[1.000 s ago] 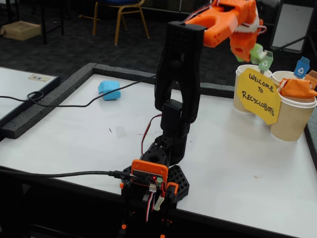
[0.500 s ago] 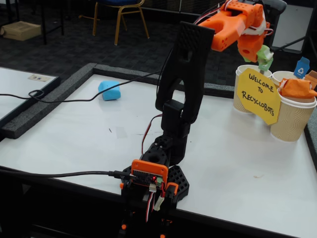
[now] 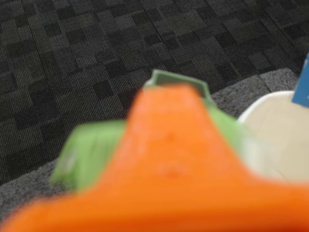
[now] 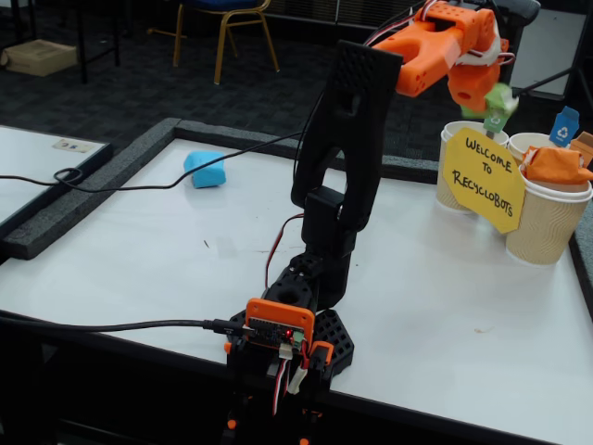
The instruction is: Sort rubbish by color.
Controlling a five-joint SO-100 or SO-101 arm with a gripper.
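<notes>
Dark patterned carpet [image 3: 72, 43] runs behind a white desk [image 4: 445, 306] edged with a grey foam border [image 4: 93, 190]; a yellow-legged chair [image 4: 227, 23] stands far back in the fixed view. Bolted at the desk's near edge, the black-and-orange arm [image 4: 338, 167] arches up and over toward the far right corner, where three paper cups cluster behind a yellow sign [image 4: 484, 181] reading "Welcome to Recyclobots".

The gripper [image 4: 482, 100] hangs just above the mouth of the left cup [image 4: 449, 185], pinching the light green lump [image 4: 498, 95] — in the wrist view that same lump [image 3: 89, 150] shows as blurred green on both sides of the orange finger [image 3: 174, 164], with the cup's white rim [image 3: 270, 104] at the right edge. A little green recycling tag [image 4: 498, 120] sticks up from this cup, right under the lump (whether the two touch I cannot tell).

The orange lump [image 4: 556, 167] sits in the mouth of the nearest ribbed cup [image 4: 545, 222], at the desk's right edge. A blue tag [image 4: 564, 128] rises from the cup behind [image 4: 528, 142].

The light blue lump [image 4: 205, 169] lies alone on the desk near the far left edge, just beside a black cable [image 4: 139, 195] — well apart from the cups.
</notes>
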